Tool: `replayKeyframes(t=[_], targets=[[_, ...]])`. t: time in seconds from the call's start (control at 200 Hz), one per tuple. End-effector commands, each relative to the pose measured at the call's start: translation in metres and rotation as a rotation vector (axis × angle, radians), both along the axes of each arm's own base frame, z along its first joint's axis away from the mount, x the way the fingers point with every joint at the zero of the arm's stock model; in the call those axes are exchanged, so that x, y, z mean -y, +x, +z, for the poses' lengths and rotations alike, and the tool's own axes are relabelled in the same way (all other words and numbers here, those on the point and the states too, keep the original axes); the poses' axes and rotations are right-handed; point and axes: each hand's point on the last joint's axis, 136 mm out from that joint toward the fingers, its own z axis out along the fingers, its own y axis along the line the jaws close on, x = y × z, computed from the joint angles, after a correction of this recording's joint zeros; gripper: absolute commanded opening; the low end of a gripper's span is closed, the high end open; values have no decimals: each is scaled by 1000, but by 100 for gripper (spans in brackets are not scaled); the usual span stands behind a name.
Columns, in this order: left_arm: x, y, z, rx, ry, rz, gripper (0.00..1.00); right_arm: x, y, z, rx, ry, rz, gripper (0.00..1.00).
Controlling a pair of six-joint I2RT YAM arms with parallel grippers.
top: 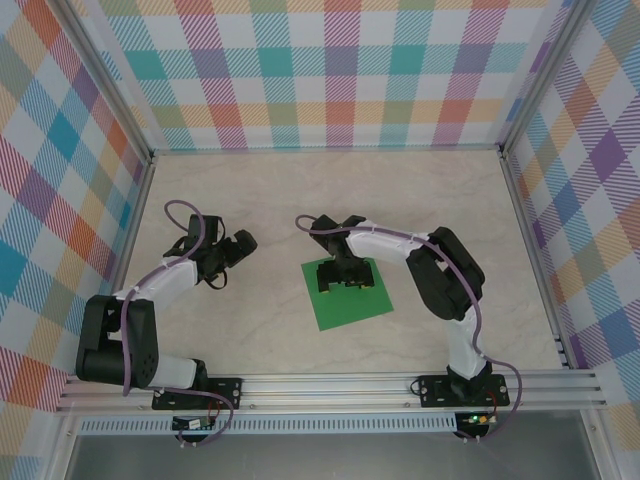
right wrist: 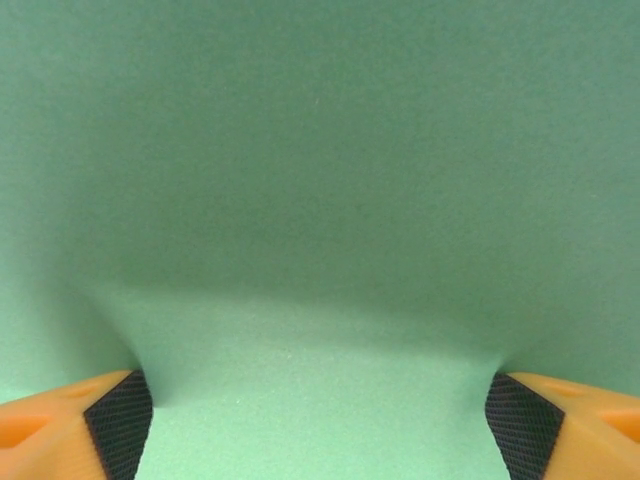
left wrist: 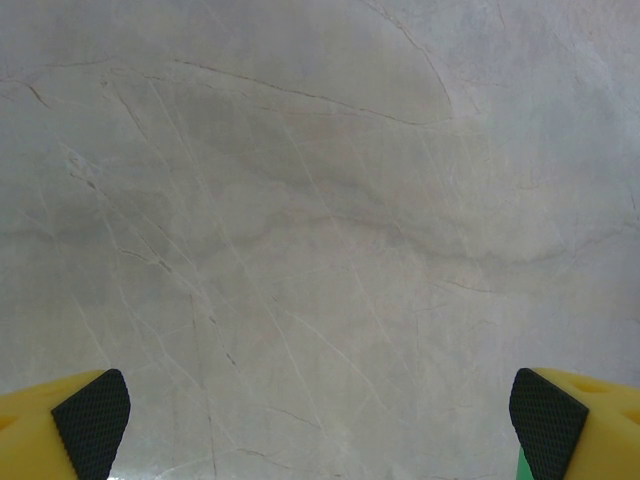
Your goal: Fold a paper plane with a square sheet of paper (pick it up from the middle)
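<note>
Pressing right tool [right wrist: 318,425], jaws wide, onto middle of square sheet of paper [top: 352,306] near counter [top: 300,190] centre; paper apparently still flat between pads [right wrist: 120,428], likely for pinch-lift. Left tool [left wrist: 320,425] hovering wide, well apart.

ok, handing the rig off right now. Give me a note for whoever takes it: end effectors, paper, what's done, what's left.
Left end effector: open, holding nothing, over bare table, left of the sheet.
Right end effector: jaws wide, down on the middle of the square sheet of paper. Its pads touch the sheet, and the paper lies flat between them.
Sheet: near the table's centre, slightly askew, unfolded and apparently not lifted.
Done: right arm placed at the sheet's middle.
Left: pinch and lift from the middle, then all the folds.
</note>
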Motion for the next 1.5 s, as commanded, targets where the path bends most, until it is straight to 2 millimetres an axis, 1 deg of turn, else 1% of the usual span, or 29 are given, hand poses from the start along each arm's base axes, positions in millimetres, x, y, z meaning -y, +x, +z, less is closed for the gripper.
replayKeyframes(t=[0.0, 0.075, 0.43, 0.51, 0.66, 0.74, 0.825, 0.9, 0.965, 1.035, 1.135, 1.32, 1.495], targets=[[8, 3, 4, 8, -13, -23, 100, 30, -33, -61, -157, -109, 24, 88], [8, 3, 5, 10, -11, -24, 100, 35, -32, -62, -149, -128, 24, 86], [9, 0, 4, 4, -8, -26, 100, 36, -27, -62, -121, -126, 25, 78], [9, -1, 5, 5, -9, -27, 100, 35, -25, -58, -110, -118, 25, 76], [10, -4, 5, 6, -7, -26, 100, 26, -16, -38, -57, -67, 23, 75], [10, -5, 6, 8, -7, -28, 100, 19, -11, -23, -36, -36, 17, 82], [11, -6, 6, 7, -5, -29, 100, 14, -6, -1, 1, 1, 17, 87], [11, -7, 6, 8, -6, -29, 100, 14, -3, 16, 34, 17, 21, 93], [12, -8, 5, 7, -6, -30, 100, 16, -5, 22, 45, 20, 41, 96], [13, -10, 3, 3, -7, -34, 100, 20, -10, 18, 32, 6, 65, 100], [14, -11, 2, 2, -11, -36, 100, 27, -18, 5, -8, -39, 114, 100], [19, -13, 1, 0, -25, -48, 100, 28, -22, -3, -18, -43, 186, 100], [21, -15, 1, 2, -32, -48, 100, 30, -31, -25, -80, -50, 203, 95]])
